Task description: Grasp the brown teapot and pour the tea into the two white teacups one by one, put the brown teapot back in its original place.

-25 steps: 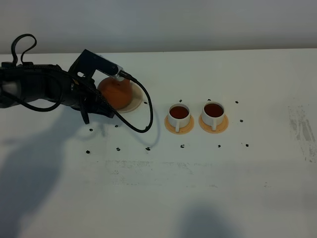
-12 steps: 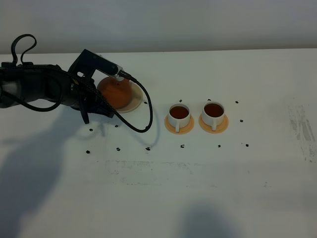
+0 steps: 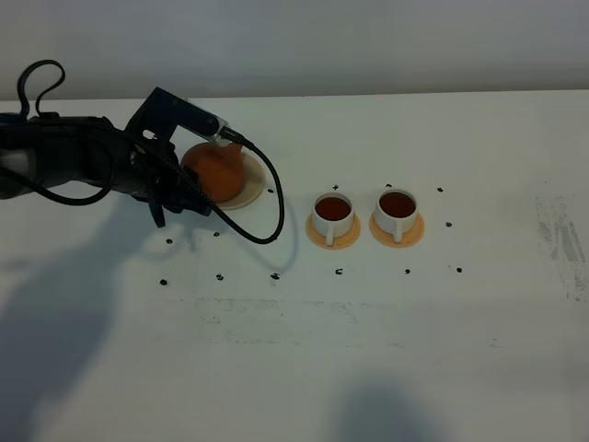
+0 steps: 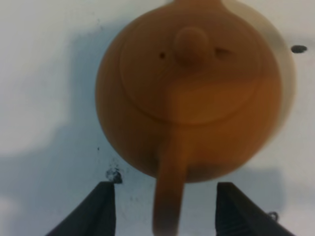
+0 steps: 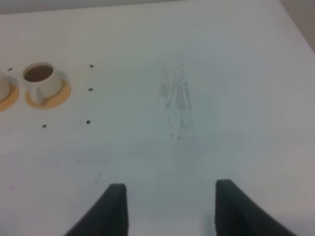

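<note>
The brown teapot (image 3: pixel 218 170) (image 4: pixel 192 93) stands upright on the cream saucer (image 3: pixel 254 189) (image 4: pixel 289 66) at the back left. In the left wrist view my left gripper (image 4: pixel 166 192) is open, its dark fingers (image 4: pixel 104 196) either side of the teapot's handle with a gap on each side. In the high view the left arm hides the handle and the gripper. The two white teacups (image 3: pixel 332 211) (image 3: pixel 397 207) hold dark tea and sit on orange saucers (image 3: pixel 331 243). My right gripper (image 5: pixel 170 189) is open over bare table, far from the near cup (image 5: pixel 40 78).
A black cable (image 3: pixel 267 216) loops from the left arm onto the table beside the teapot's saucer. Small black marks (image 3: pixel 273 276) dot the white table around the saucers. A scuffed patch (image 3: pixel 561 239) lies near the right edge.
My left gripper has opened and let go of the teapot's handle. The teapot stays on the cream saucer. The cups have not moved.
</note>
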